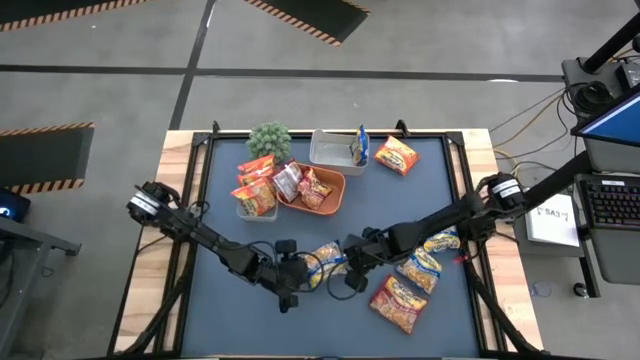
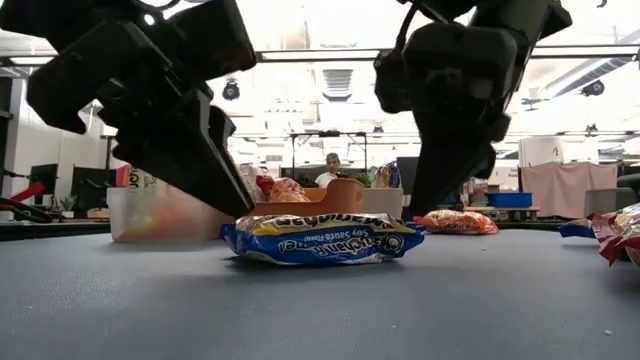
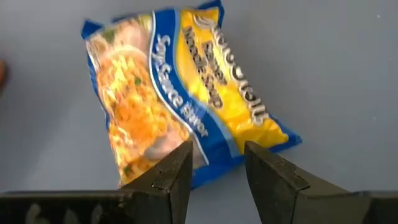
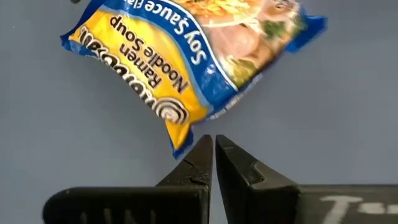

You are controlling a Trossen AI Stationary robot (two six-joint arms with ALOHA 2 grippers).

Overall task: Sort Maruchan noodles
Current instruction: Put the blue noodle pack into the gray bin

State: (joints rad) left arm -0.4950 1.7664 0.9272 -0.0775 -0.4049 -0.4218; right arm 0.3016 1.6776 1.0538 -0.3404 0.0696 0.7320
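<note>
A blue-and-yellow glossy plastic ramen packet (image 1: 327, 262) is lying flat mid-counter (image 1: 300, 330), flanked by the half-parted, empty left pincer (image 3: 215, 180) and the pinched-shut right pincer (image 4: 213, 163). Probably light, crinkly, slippery and brittle inside, so it's best being nipped gently by the near edge.

This is a robotics lab or test hall, not a home. The worktop (image 1: 330, 320) is a wooden-edged bench topped with a dark mat, standing on a bare grey concrete floor (image 1: 420, 50) marked with black-and-orange hazard stripes (image 1: 45, 158) at 9 o'clock and 12 o'clock. At 3 o'clock sit a keyboard (image 1: 612, 204), a monitor (image 1: 612, 118) and loose cables (image 1: 540, 120). The low view looks into a wide open hall with bright strip ceiling lights (image 2: 330, 55), exposed beams, more benches, screens and stacked bins (image 2: 510, 199), and a person (image 2: 330, 172) seated far behind.
</note>
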